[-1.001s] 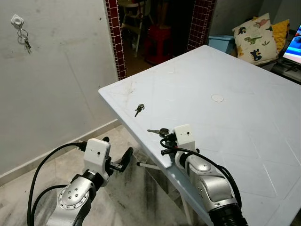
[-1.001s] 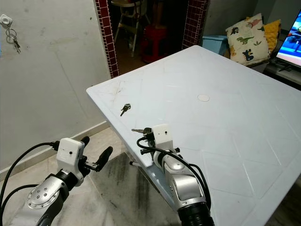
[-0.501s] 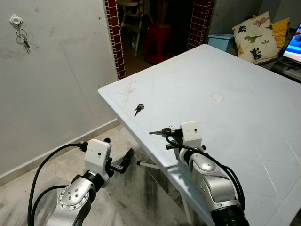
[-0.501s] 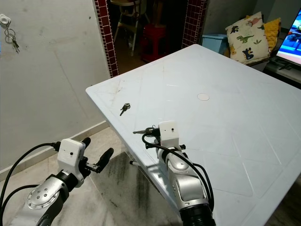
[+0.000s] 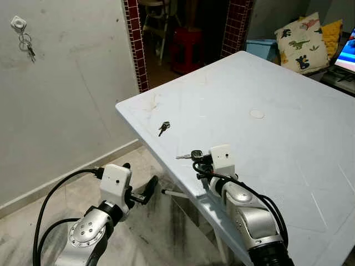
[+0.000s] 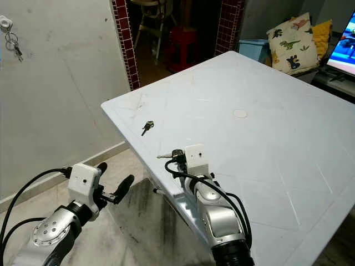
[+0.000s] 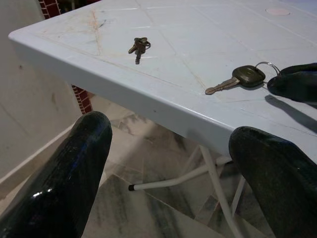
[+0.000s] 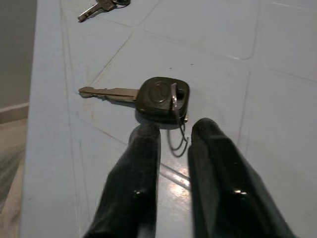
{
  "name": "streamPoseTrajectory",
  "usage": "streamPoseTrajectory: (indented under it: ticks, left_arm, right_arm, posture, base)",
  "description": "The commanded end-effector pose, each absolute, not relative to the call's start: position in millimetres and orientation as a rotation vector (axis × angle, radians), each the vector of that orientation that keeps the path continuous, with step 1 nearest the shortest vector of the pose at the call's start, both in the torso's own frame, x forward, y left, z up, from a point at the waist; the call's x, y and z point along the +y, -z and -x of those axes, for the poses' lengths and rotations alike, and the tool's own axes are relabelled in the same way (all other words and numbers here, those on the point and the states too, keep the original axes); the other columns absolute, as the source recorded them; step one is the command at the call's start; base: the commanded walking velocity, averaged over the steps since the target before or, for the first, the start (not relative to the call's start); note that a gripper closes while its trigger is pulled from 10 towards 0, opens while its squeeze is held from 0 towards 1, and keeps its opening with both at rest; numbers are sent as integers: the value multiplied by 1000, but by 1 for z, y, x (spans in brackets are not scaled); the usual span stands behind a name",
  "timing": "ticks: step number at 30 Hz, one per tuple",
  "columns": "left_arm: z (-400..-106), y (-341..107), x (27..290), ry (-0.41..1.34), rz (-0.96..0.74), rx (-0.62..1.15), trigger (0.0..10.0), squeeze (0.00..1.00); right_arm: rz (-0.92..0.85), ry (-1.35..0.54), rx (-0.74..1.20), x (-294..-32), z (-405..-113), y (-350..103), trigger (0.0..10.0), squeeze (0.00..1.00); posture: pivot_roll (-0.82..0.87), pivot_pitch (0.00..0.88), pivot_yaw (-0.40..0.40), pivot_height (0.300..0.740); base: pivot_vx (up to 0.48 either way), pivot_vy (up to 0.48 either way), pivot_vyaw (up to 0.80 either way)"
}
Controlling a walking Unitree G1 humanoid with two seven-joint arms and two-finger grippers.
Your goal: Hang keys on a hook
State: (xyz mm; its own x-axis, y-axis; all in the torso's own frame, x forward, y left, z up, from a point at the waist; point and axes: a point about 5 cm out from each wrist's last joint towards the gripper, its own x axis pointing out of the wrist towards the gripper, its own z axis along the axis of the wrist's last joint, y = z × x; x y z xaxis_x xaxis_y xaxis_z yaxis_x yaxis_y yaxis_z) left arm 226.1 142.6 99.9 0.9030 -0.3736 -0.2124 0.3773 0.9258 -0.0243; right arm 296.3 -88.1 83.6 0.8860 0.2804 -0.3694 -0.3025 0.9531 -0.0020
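One broad white surface [image 5: 266,94] spreads across the right of the head views, its near corner pointing toward the grey wall [image 5: 66,94] and the marbled floor [image 5: 161,233] below. Behind it a dark doorway opens between red-tiled posts, with a red stool [image 5: 188,50] inside, and a dinosaur-print cushion [image 5: 302,47] sits past the far edge.

Right arm reaches over the near edge of the surface, and the right gripper [image 8: 171,136] lies low on it with its fingers [image 8: 143,163] drawn narrow, almost together. Thin wire of the key ring [image 8: 176,119] stands between the fingertips, though I cannot tell whether they actually pinch it. That ring belongs to the black-headed key [image 5: 186,155], which lies flat on the surface just ahead of the gripper, blade pointing toward the edge.

Left gripper [image 7: 171,148] hovers off the surface, slightly higher than its edge, above the floor, fingers [image 7: 64,178] spread wide with nothing between them.

Farther along the surface, near the corner, lies a small bunch of keys [image 5: 163,128]. High on the wall, a white hook [image 5: 19,23] carries another set of keys [image 5: 28,44].
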Motion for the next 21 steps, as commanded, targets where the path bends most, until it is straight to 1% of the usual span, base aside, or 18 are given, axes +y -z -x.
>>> streamPoseTrajectory:
  ticks: [1,2,3,4,5,6,17,18,19,20,21]
  left_arm:
    - [-225,-102,141,395,-21,214,10000,0]
    - [-225,-102,141,395,-21,214,10000,0]
    - [-225,-102,141,395,-20,215,10000,0]
    - [-225,-102,141,395,-20,215,10000,0]
    - [-225,-102,142,395,-20,215,10000,0]
    - [-225,-102,141,396,-19,216,10000,0]
    - [-225,-102,141,399,-13,218,10000,0]
    - [-225,-102,141,399,-11,217,10000,0]
    - [-225,-102,141,399,-11,217,10000,0]
    - [-225,-102,140,400,-10,216,10000,0]
    - [-225,-102,140,400,-8,217,10000,0]
  right_arm:
    - [56,-314,387,-86,-297,-83,10000,1000]
    - [57,-316,387,-86,-297,-83,10000,1000]
    - [58,-321,390,-85,-297,-83,10000,949]
    - [59,-322,390,-85,-296,-83,10000,75]
    - [59,-323,390,-85,-296,-83,10000,75]
    - [59,-323,390,-85,-296,-83,10000,0]
    - [55,-309,363,-84,-299,-85,10000,0]
    - [41,-310,355,-84,-300,-86,3451,0]
    - [41,-310,355,-84,-300,-86,3451,0]
    - [31,-310,349,-84,-300,-86,1608,0]
    - [27,-318,344,-84,-301,-87,1098,0]
  posture:
    - [101,60,28,740]
    - [101,60,28,740]
    - [101,60,28,740]
    - [102,62,28,740]
    - [102,62,28,740]
    - [101,62,29,740]
    - [99,65,30,740]
    - [96,66,28,740]
    - [96,66,28,740]
    - [97,66,28,740]
    - [96,65,29,740]
  base:
    - [0,0,0]
    - [0,0,0]
    - [0,0,0]
    - [0,0,0]
    - [0,0,0]
    - [0,0,0]
    - [0,0,0]
    - [0,0,0]
    - [0,0,0]
    - [0,0,0]
    - [0,0,0]
